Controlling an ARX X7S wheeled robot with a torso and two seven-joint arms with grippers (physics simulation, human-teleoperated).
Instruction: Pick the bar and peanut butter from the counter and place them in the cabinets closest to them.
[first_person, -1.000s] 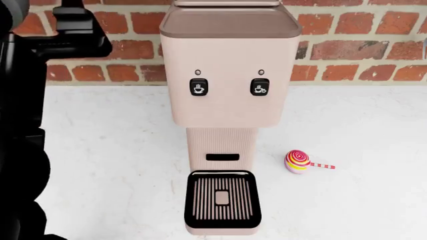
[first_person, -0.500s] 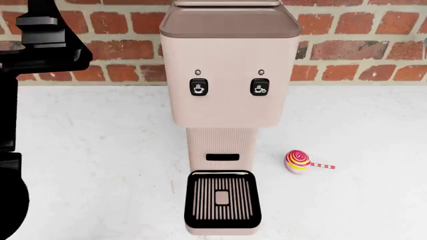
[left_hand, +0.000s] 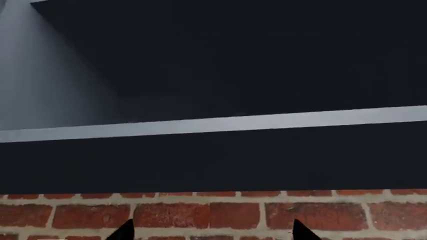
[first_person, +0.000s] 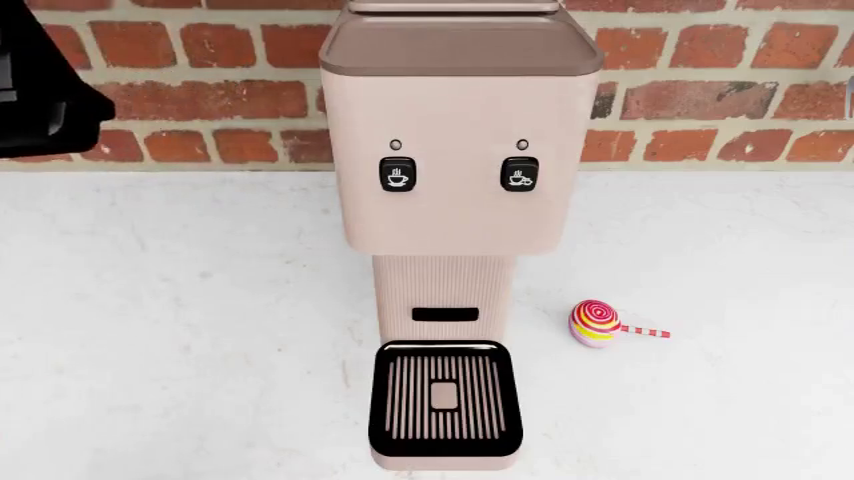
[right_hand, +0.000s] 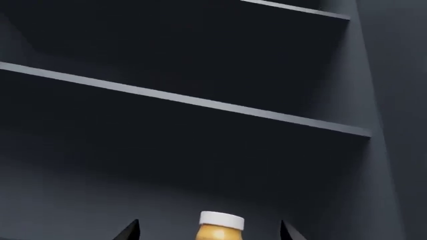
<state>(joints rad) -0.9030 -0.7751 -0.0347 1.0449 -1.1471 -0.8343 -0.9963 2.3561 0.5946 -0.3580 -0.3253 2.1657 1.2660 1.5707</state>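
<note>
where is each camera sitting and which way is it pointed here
Head view: on the robot's head, looking forward and down at the counter, the beige coffee machine, a lollipop and the brick wall; a black piece of the left arm shows.
Left wrist view: near the left gripper, facing a dark cabinet above brick; only its fingertips show.
Right wrist view: near the right gripper, facing dark shelves with the peanut butter; only fingertips show.
Shared: head and left wrist views both show the brick wall.

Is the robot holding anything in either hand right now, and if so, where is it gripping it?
Nothing is held. The right gripper is open, its fingers apart from the peanut butter in the cabinet. The left gripper is open and empty.
</note>
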